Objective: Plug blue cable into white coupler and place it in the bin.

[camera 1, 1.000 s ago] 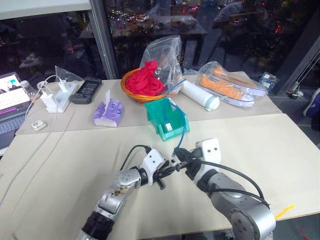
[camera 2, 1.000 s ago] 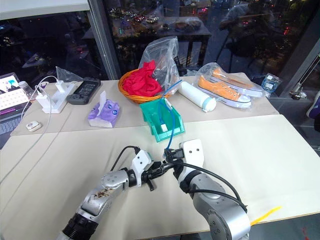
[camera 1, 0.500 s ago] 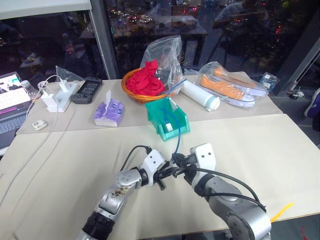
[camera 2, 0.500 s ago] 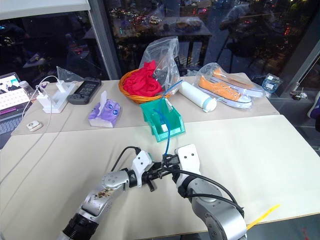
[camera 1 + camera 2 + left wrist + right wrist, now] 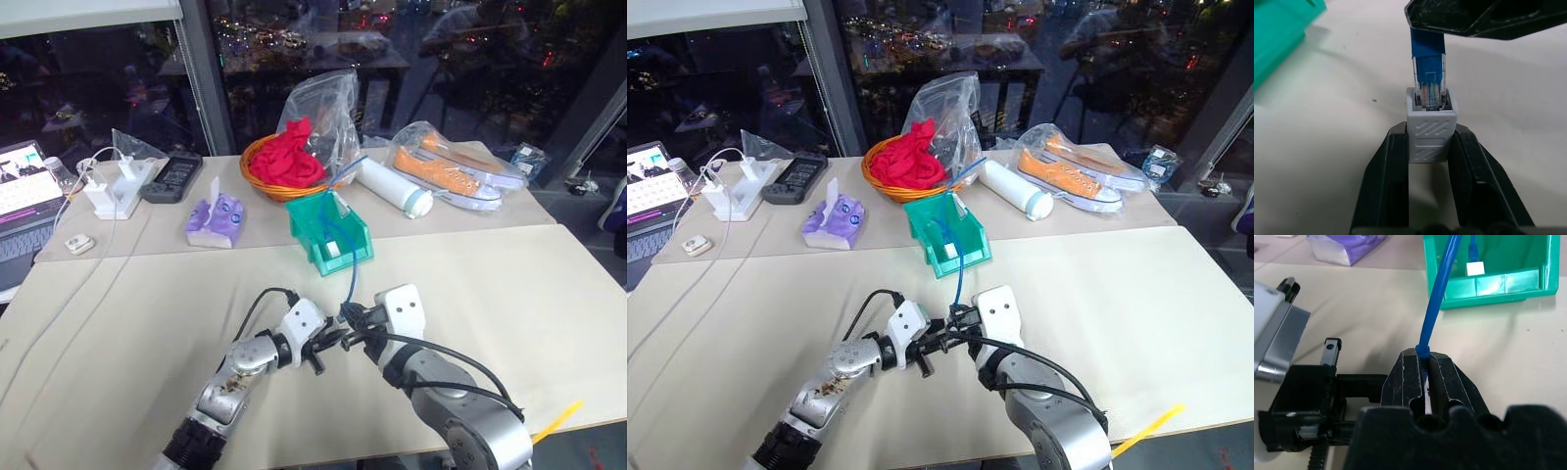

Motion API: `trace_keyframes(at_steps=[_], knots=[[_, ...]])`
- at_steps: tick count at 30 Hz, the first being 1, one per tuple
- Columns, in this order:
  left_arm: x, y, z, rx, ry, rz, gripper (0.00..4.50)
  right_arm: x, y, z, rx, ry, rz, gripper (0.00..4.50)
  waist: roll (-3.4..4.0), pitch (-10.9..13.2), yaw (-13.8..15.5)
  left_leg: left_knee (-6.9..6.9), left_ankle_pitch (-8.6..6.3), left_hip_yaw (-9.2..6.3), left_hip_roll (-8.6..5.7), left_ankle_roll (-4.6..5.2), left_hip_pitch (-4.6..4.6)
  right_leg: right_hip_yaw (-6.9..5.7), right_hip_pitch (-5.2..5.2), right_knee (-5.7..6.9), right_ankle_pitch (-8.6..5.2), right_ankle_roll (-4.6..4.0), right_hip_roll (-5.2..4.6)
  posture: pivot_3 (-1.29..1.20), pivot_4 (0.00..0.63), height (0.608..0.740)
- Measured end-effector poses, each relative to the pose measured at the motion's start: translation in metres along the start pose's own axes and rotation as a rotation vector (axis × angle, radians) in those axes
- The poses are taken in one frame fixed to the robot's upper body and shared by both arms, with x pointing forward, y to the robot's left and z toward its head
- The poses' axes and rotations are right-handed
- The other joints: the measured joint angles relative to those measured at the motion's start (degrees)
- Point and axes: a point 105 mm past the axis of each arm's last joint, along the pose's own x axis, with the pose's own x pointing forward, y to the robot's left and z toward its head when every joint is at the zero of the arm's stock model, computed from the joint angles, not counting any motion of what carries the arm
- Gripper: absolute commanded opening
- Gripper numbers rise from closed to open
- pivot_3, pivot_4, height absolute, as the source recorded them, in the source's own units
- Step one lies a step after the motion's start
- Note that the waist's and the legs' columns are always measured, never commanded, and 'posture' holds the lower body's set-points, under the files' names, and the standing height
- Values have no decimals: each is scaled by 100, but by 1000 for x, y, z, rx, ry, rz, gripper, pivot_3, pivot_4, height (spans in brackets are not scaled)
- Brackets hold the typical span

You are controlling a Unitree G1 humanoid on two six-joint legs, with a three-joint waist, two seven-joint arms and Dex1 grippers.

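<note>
Above the bench (image 5: 147, 294), left gripper (image 5: 1429, 147) clamping white coupler (image 5: 1430, 132) steady, right gripper (image 5: 1424, 377) clenched on blue cable (image 5: 1437, 308), seating plug.

Two pale beige tabletops (image 5: 549, 294) meet along a seam running across, the farther one (image 5: 147, 235) pushed up against a wall of dark glass windows (image 5: 460, 59) scattered with small reflected lights. A grey metal window post (image 5: 201, 73) stands upright at the left, and grey floor (image 5: 588, 201) shows past the right-hand table corner.
</note>
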Motion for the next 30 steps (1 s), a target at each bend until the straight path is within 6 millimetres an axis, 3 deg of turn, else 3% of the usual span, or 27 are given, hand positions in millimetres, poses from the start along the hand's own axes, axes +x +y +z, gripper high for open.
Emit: trace_keyframes(at_steps=[9,30], knots=[[3,-1,-4,19,-48,6,636,-7,-6,18,2,-93,-31,0,1,-2,38,-1,0,0,0,1,40,0,39,2,-2,3,-1,0,150,732],[4,-3,-12,20,-27,11,636,-8,-2,8,-71,-50,-16,0,6,-15,110,-2,-1,0,-1,1,61,0,68,-1,-6,9,-2,0,150,732]])
